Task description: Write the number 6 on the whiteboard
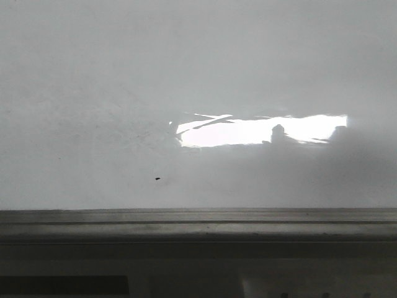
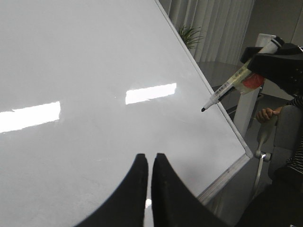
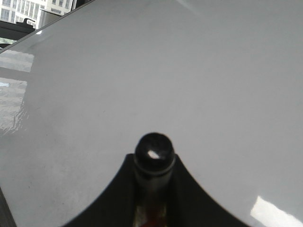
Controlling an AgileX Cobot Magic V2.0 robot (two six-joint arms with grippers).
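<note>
The left gripper ends in two matte black fingers, smooth, curved and tapering to narrow tips. The right gripper shows equally black, smooth, flaring fingers.

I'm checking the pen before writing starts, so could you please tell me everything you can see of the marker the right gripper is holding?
The marker is a slim pen with a pale, clear-looking barrel, printed markings and a small black tip, uncapped. The right gripper is clamped on its upper end. It slants down toward the whiteboard, with the tip near the board's right edge; contact cannot be judged. In the right wrist view only its dark round end shows between the fingers.
</note>
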